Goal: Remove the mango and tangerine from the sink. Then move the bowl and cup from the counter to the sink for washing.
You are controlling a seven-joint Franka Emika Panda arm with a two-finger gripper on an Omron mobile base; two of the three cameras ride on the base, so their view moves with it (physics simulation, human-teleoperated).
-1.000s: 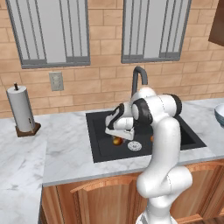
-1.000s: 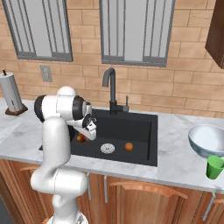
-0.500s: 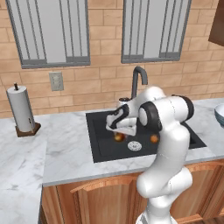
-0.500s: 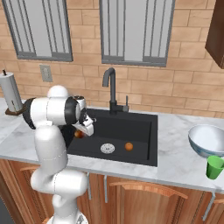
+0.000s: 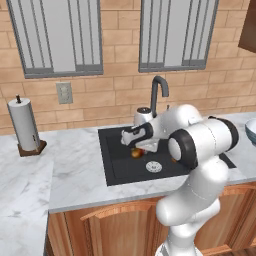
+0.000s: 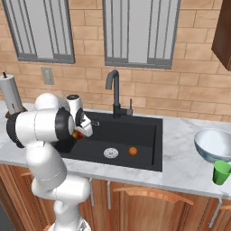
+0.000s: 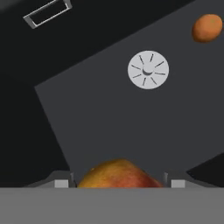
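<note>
Over the left of the sink [image 6: 149,149], the gripper [image 5: 134,146] appears clamped on the mango [image 7: 118,174], fingertips barely visible. The tangerine [image 6: 132,151] lies right of the drain [image 6: 111,153]. Next: carry the mango to the counter [image 5: 70,175].

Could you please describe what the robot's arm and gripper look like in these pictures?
The arm is glossy white, built of thick rounded segments joined by dark grey to black round joint caps. It narrows to a white hand with a dark band, carrying the gripper. In the hand view, two small grey finger tips show. No cables are visible.
</note>
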